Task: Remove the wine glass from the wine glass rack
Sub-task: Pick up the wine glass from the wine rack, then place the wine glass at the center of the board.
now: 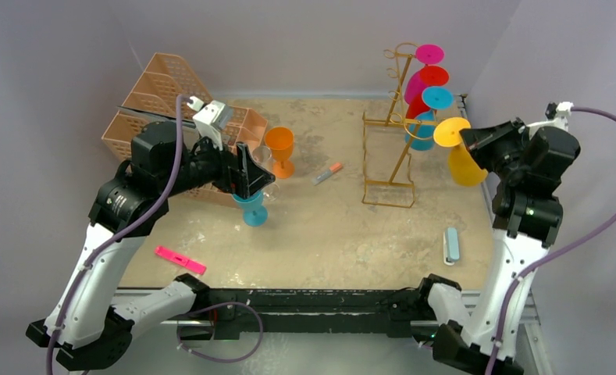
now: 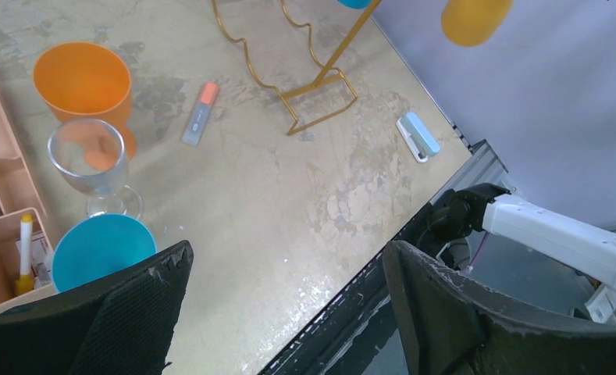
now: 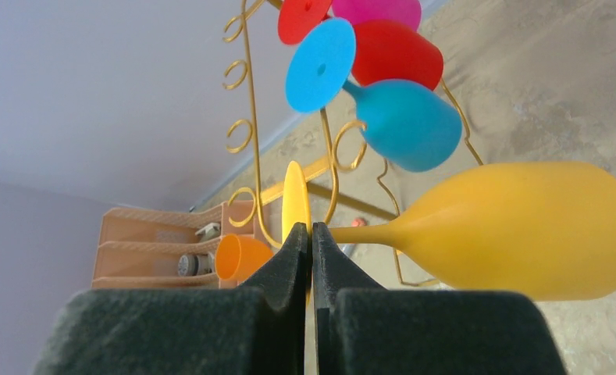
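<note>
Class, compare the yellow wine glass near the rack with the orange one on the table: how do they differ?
The yellow wine glass hangs tilted in the air, while the orange wine glass stands upright on the table. The yellow wine glass has its foot pinched by the right hand; the orange wine glass is untouched. Both are opaque stemmed glasses.

The left gripper [image 2: 287, 258] stands wide open above the table with nothing between its fingers. Left of it, a teal glass [image 2: 101, 250], a clear glass [image 2: 86, 160] and an orange glass [image 2: 82, 78] stand close together. Farther off lie a marker [image 2: 199, 115] and the rack [image 2: 325, 115], with a yellow glass [image 2: 475, 17] at the top edge.
</note>
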